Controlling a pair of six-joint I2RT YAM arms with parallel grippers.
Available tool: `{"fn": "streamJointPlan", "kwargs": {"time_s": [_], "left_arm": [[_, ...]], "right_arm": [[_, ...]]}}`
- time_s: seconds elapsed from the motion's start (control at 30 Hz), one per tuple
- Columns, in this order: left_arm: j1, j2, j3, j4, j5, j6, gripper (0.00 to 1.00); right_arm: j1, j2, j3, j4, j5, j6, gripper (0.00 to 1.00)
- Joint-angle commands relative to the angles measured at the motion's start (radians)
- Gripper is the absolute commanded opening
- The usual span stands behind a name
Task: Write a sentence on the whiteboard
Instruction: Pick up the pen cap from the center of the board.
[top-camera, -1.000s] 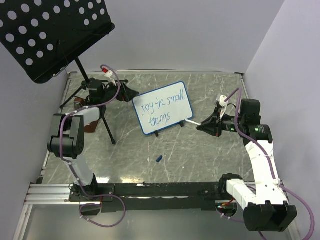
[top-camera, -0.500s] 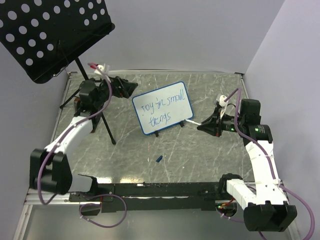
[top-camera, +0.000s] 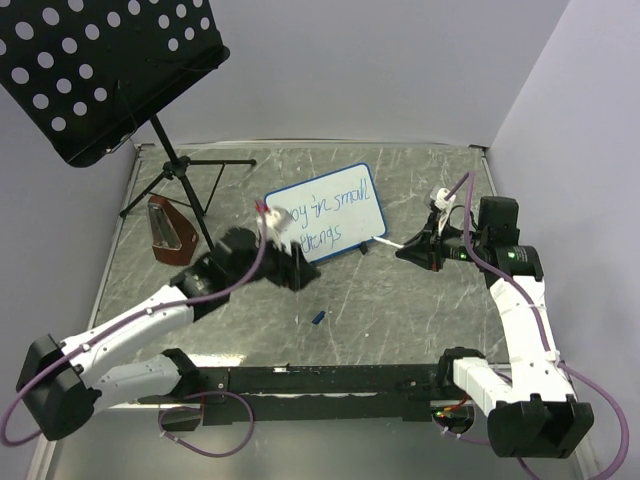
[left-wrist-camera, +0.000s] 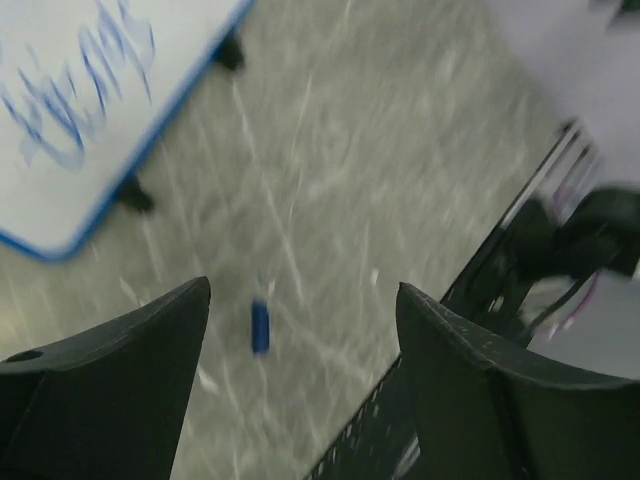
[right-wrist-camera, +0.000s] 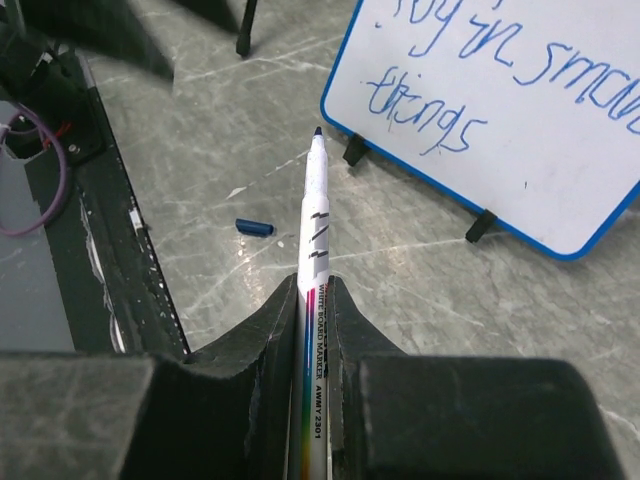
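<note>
Whiteboard (top-camera: 335, 205) stands on the marbled table (top-camera: 420, 300) on its black feet (right-wrist-camera: 354, 150). It leans back, face turned toward the arms, likely so a marker tip can press on it without tipping it.

The sentence (right-wrist-camera: 480, 75) is in blue hand lettering. The top line reads roughly "joy in small", though the first letter could be a t. Below it, at the board's left, is "things". The strokes are wobbly but legible. The board looks filled as far as intended, so I judge the writing done or nearly so.

Right gripper (right-wrist-camera: 314, 292) sits off the whiteboard's right side, jaws clamped tight on the marker (right-wrist-camera: 315, 200). The barrel lies along the fingers and the bare tip points ahead toward the board's lower edge, clear of the surface. Held this low on the barrel, the tip gets reach and the wrist camera can see it. Barrel print reads "WHITE BOARD MARKER" and something like "AWMY2301", beside a rainbow stripe.

Left gripper (left-wrist-camera: 302, 292) hangs in front of the whiteboard's lower left corner, jaws spread wide with nothing between them. Its wrist view is smeared.

The blue cap (left-wrist-camera: 260, 326) lies loose on the table in front of the board, apart from both grippers. My guess is that the empty left tool is placed to fetch it.

Black perforated music stand (top-camera: 100, 70) is well behind the board to its left, not involved.
</note>
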Motion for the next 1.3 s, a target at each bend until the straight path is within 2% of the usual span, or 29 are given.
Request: {"fn": "streamJointPlan", "kwargs": {"time_s": [0.0,0.07,0.17,0.3,0.63,0.77,1.1,1.17,1.27], "left_arm": [[-0.164,-0.001,-0.078,-0.148,-0.215,-0.077,0.77],[-0.221,0.019,-0.109,-0.138,-0.248,-0.102,0.76],[-0.241,0.056,-0.129,-0.107,-0.240,-0.106,0.72],[-0.271,0.190,-0.103,-0.082,-0.230,-0.088,0.67],[-0.343,0.472,0.119,-0.223,-0.320,-0.037,0.54],[-0.349,0.568,0.179,-0.302,-0.318,-0.017,0.45],[-0.357,0.615,0.195,-0.346,-0.352,-0.022,0.38],[-0.357,0.638,0.198,-0.345,-0.332,-0.017,0.31],[-0.357,0.671,0.206,-0.354,-0.319,-0.014,0.28]], "right_arm": [[-0.007,0.026,0.003,0.023,0.020,0.000,0.00],[-0.007,0.034,0.006,0.023,0.026,0.001,0.00],[-0.007,0.046,0.009,0.018,0.032,0.003,0.00],[-0.007,0.044,0.008,0.018,0.035,0.003,0.00],[-0.007,0.046,0.011,0.012,0.035,0.000,0.00],[-0.007,0.043,0.011,0.013,0.041,0.000,0.00],[-0.007,0.041,0.012,0.010,0.040,-0.003,0.00],[-0.007,0.041,0.012,0.010,0.040,-0.003,0.00],[-0.007,0.040,0.012,0.010,0.040,-0.003,0.00]]}}
